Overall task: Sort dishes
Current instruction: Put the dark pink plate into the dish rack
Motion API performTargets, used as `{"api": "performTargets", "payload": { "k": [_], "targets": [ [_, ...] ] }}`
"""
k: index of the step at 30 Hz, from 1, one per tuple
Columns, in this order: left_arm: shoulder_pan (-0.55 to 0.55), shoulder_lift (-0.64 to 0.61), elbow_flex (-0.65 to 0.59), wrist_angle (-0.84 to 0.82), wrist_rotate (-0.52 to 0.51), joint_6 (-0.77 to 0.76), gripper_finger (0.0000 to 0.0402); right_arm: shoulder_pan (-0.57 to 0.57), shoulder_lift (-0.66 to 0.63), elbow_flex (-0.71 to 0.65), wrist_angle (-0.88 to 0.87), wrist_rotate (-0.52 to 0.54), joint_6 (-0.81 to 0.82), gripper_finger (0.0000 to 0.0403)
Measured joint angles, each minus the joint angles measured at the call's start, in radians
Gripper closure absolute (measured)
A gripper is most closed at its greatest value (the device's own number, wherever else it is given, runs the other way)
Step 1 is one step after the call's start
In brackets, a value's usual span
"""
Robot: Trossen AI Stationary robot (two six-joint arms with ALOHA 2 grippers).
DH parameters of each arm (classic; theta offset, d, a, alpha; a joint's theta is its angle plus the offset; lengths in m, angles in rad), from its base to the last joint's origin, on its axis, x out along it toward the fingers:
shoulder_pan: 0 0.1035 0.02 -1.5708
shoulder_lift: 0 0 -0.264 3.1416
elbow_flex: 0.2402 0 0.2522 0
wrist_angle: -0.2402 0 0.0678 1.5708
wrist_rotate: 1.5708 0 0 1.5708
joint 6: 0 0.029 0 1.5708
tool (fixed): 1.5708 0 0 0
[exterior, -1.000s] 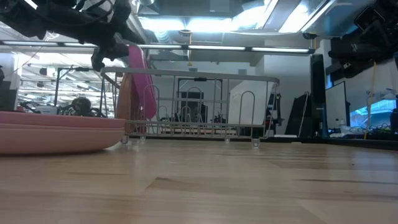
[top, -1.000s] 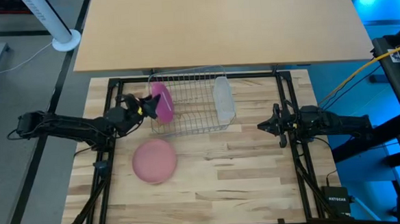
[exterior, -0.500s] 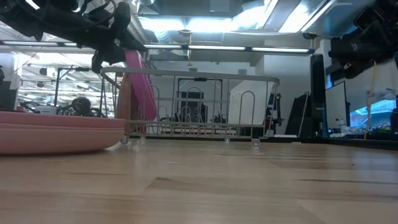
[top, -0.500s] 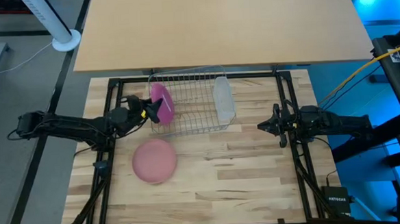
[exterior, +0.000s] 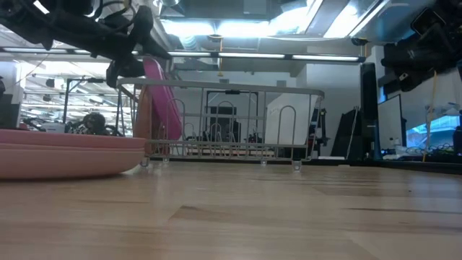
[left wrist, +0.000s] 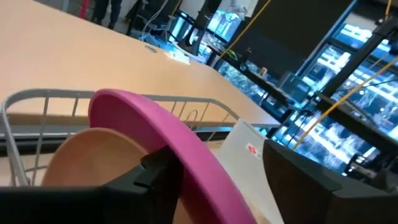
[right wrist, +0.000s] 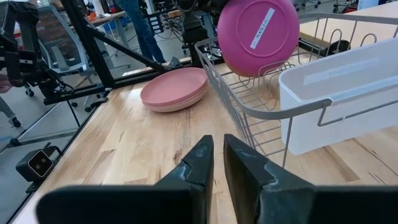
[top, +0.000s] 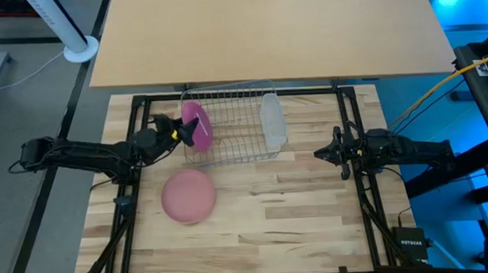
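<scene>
Magenta plate (top: 195, 125) between left jaws (top: 183, 133)

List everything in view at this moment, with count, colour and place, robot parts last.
magenta plate: one, bright magenta, upright in the rack's left end, between the left gripper's open jaws
tan-orange plate: one, tan-orange, upright in the rack beside the magenta plate
pale pink plates: one stack, pale pink, flat on the table in front of the rack
wire rack: one, grey wire, rear middle of the table
bin: one, translucent white, rack's right end
table: one, light wood
left gripper: dark, at the rack's left end
right gripper: dark, right of the rack, shut and empty
</scene>
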Motion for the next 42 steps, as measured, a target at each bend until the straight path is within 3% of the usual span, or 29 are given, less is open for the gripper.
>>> {"api": "performTargets", "payload": {
  "k": [9,13,21,25,35,42],
  "targets": [
    [0.004,0.0,0.0,0.0,0.15,0.042,0.0179,0.0,0.0,0.0,0.061,0.0,0.049,0.0358],
    [0.004,0.0,0.0,-0.002,0.154,0.144,0.0179,0.0,0.001,0.0,0.238,0.002,0.047,0.0358],
    [0.003,0.0,0.0,0.001,0.157,0.35,0.0179,0.0,0.096,0.0,0.579,0.106,-0.009,0.0358],
    [0.004,0.0,0.0,-0.002,0.157,0.448,0.0178,0.0,0.18,0.0,0.603,0.106,-0.012,0.0358],
    [0.004,0.001,0.034,-0.143,0.21,0.432,0.0178,0.0,0.363,0.0,0.604,0.107,0.036,0.0358],
    [0.005,0.001,0.085,-0.139,0.163,0.506,0.0178,0.0,0.48,0.0,0.702,0.239,0.074,0.0359]
  ]
}}
